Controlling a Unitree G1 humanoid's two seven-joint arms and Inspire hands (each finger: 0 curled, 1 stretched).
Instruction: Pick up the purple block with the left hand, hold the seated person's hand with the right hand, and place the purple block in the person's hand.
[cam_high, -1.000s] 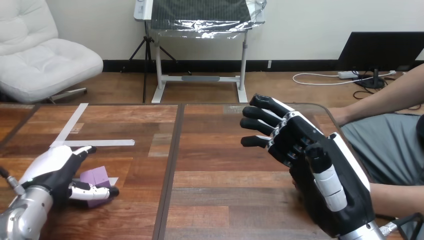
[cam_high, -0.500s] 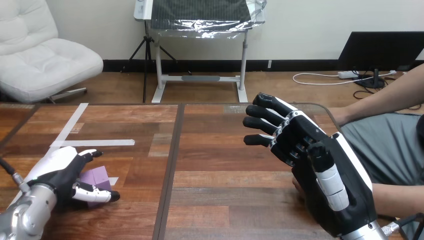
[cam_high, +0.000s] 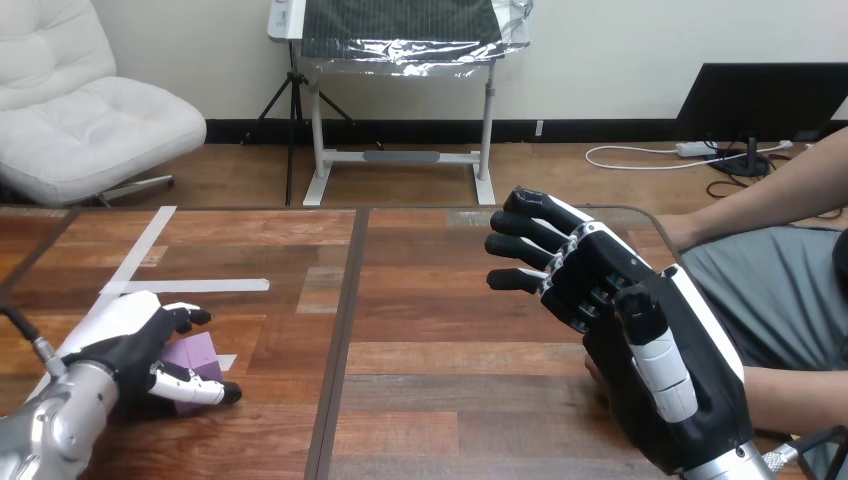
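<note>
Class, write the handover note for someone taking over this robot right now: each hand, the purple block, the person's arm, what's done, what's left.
Left hand: set around the purple block, which sits on the table; grip not confirmed.
Right hand: open and spread, raised in front of the person's forearm; any contact is hidden.
Done: the left hand is at the block.
Left: lift the block, hold the person's hand, place the block in it.

A wooden desk (cam_high: 440, 300) marked with strips of white tape (cam_high: 190, 286) stands on a wood-plank floor (cam_high: 560, 170) before a pale wall (cam_high: 620, 40) with a black baseboard (cam_high: 600, 130). Beyond it are a white padded chair (cam_high: 90, 110), a black tripod (cam_high: 290, 110), a white stand (cam_high: 400, 160) carrying a foil-edged panel (cam_high: 400, 30), and a dark monitor (cam_high: 760, 100) at the right.
</note>
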